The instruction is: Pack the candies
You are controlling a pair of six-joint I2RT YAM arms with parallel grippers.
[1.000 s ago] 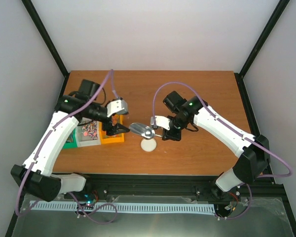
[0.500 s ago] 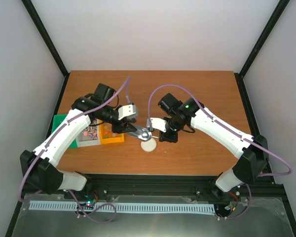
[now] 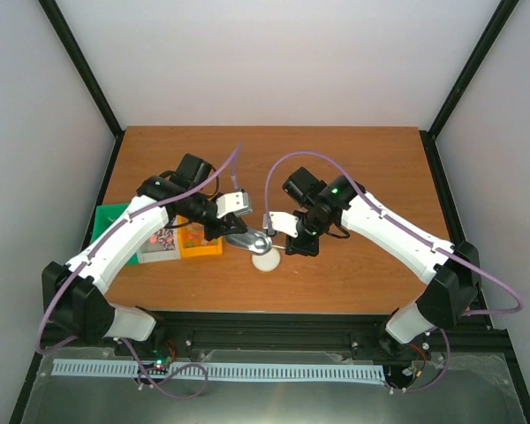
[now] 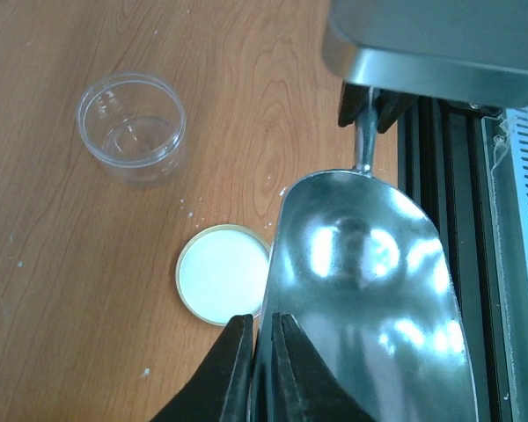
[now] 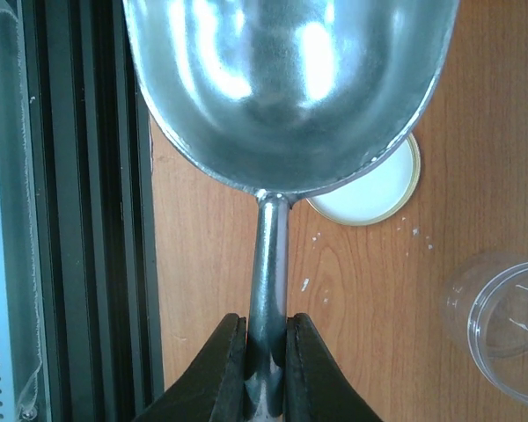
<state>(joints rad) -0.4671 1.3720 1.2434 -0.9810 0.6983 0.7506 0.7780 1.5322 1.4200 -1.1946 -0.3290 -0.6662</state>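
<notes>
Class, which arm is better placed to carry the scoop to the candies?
Probably left: left gripper pinches the rim of the scoop; the candies sit on its side; right gripper, on the handle, is farther.

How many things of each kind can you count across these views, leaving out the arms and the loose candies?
bins: 3 (green bin, pale bin, orange bin)
scoop: 1
lid: 1
cup: 1
Total: 6
</notes>
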